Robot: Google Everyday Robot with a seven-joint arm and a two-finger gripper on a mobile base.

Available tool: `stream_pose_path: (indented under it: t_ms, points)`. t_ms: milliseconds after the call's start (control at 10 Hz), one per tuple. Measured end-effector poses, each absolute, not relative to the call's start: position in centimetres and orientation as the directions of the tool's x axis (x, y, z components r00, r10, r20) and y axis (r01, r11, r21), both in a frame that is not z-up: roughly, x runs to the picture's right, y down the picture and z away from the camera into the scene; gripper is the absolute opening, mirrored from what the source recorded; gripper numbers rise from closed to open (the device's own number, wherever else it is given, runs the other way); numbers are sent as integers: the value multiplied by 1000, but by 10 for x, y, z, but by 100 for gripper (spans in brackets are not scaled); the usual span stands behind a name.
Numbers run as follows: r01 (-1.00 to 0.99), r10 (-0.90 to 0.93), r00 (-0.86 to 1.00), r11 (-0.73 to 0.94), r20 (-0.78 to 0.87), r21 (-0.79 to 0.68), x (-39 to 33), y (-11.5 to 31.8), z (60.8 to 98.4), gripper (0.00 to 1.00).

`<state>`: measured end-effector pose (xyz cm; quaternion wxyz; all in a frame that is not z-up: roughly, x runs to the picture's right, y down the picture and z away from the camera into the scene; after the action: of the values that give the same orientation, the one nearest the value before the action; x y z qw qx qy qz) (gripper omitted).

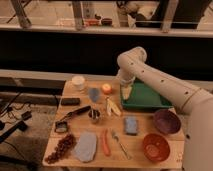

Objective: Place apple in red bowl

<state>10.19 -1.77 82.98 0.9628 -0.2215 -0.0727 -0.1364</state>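
The small, round orange-yellow apple (106, 88) sits on the counter (147, 120) just left of the gripper (126, 92), whose jaws stand apart, far from the glossy red bowl (155, 146).

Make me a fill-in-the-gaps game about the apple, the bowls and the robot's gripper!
The apple lies on the ___, not in a bowl.
The gripper hangs open beside the apple, at the edge of the green ___.
Behind the red bowl stands another bowl, coloured ___.
Missing words: table, tray, purple.
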Motion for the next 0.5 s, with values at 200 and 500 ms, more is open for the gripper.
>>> stream_pose_path:
  t_ms: [200, 500]
  points:
    - [312, -242, 945, 865, 218, -394, 92, -22, 835, 80]
    - [351, -267, 928, 858, 258, -376, 71, -31, 850, 80]
